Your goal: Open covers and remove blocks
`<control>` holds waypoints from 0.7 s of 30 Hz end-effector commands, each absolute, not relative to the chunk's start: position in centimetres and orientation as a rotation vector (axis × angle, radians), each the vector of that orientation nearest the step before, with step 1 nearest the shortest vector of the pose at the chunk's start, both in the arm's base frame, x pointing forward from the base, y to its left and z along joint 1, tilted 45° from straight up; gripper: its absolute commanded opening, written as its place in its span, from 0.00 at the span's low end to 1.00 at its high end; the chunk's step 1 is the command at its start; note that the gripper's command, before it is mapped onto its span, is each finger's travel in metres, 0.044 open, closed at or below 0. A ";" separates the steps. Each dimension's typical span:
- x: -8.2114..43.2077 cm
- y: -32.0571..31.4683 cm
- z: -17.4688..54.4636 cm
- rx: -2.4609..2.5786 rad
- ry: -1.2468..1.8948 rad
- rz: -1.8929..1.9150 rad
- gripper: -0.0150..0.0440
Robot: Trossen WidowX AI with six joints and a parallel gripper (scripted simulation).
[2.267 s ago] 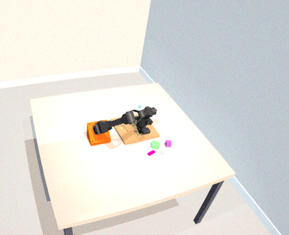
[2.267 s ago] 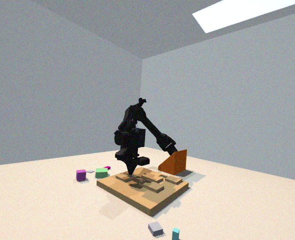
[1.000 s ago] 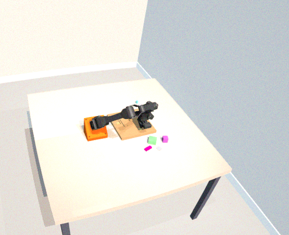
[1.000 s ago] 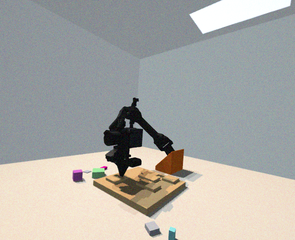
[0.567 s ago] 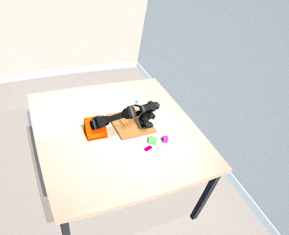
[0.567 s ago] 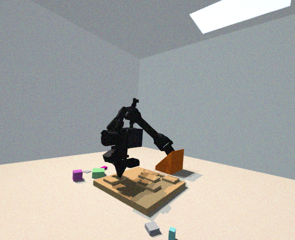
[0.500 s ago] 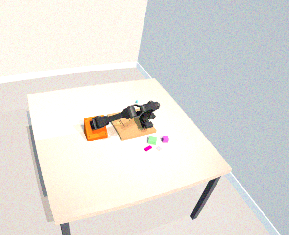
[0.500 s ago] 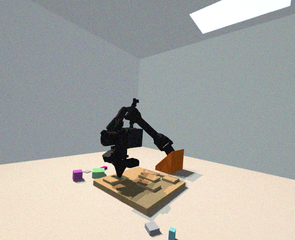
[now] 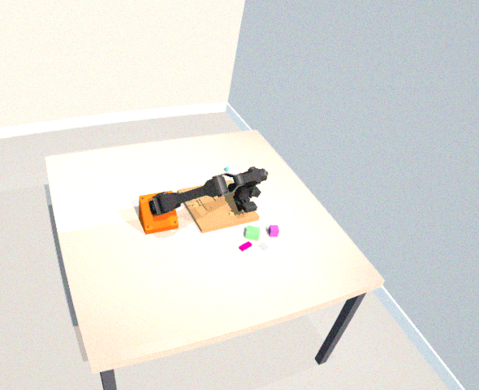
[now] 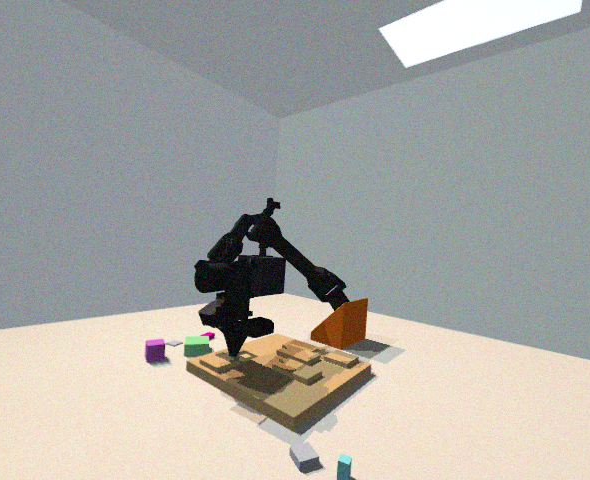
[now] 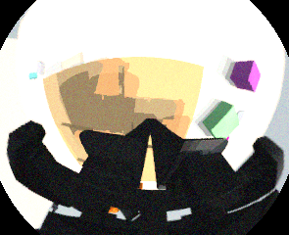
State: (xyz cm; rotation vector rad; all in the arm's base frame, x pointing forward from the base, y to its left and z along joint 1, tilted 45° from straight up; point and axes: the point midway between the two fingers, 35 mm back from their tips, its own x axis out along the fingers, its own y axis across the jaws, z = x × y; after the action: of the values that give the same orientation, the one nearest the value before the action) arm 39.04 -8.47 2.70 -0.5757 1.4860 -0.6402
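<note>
The wooden puzzle board carries several wooden covers, among them one at the left, one nearer the middle and one at the right. My gripper is shut and empty, fingertips down at the board's top beside the left cover; whether they touch is unclear. Shadow and fingers hide some wells. A green block, purple block and magenta block lie on the table off the board.
A pale flat piece lies near the green block. A grey block and a cyan block are off the board's opposite side. The orange arm base stands near the board.
</note>
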 end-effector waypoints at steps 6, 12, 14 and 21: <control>39.5 -8.2 2.9 -0.583 1.492 -0.639 0.25; 39.7 -7.7 3.5 -0.582 1.492 -0.638 0.25; 39.8 -7.5 3.6 -0.582 1.492 -0.638 0.25; 39.9 -6.8 4.2 -0.582 1.492 -0.637 0.25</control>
State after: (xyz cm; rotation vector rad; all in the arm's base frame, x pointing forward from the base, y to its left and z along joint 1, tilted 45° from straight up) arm 39.83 -7.07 4.00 -0.5891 1.4923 -0.6336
